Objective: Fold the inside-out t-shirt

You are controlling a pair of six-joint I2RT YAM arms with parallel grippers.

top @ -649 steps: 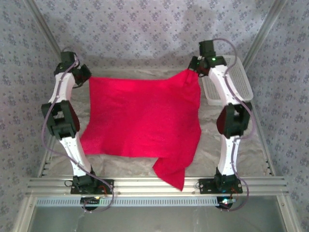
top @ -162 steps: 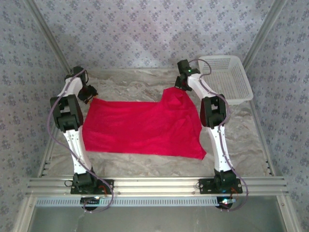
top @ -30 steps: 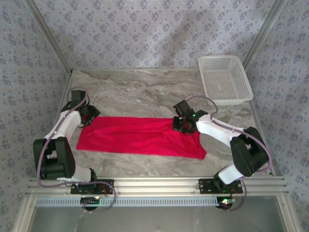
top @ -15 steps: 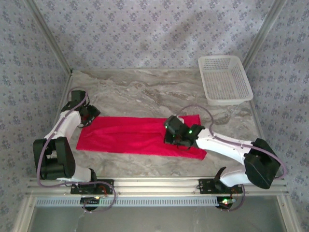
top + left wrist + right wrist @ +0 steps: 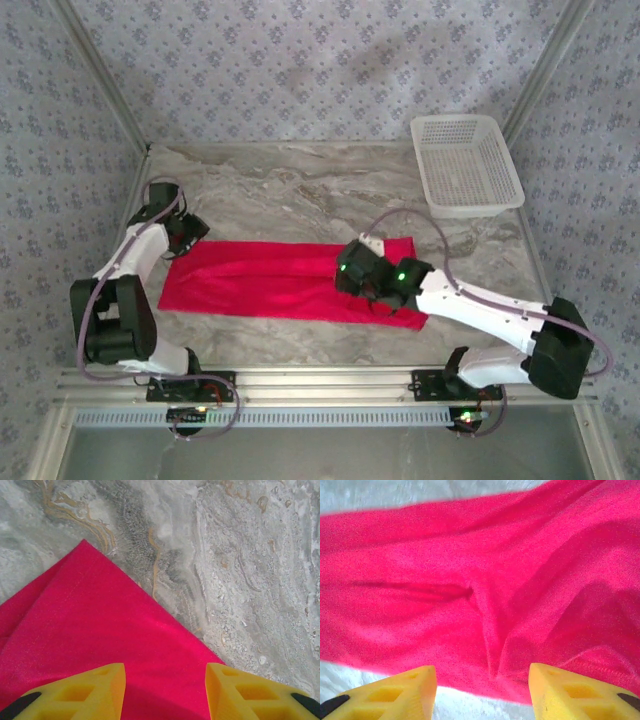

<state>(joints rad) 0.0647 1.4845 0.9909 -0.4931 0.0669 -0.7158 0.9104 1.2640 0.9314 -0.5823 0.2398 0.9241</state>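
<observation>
The t-shirt (image 5: 270,280) lies banded, its three-o'clock end partly hidden under the right arm (image 5: 480,310); right gripper (image 5: 482,680) gapes empty above wrinkles; left gripper (image 5: 165,680) gapes empty over the ten-o'clock corner.

The red t-shirt (image 5: 270,282) is lying flat as a long, thin strip, folded over. One pointy corner is poking out just ahead of the left gripper (image 5: 165,680). A wrinkly part with a small crease is lying right under the right gripper (image 5: 481,680).

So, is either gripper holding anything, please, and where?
Nothing is held: both the left gripper and right gripper stand open over the red t-shirt.
</observation>
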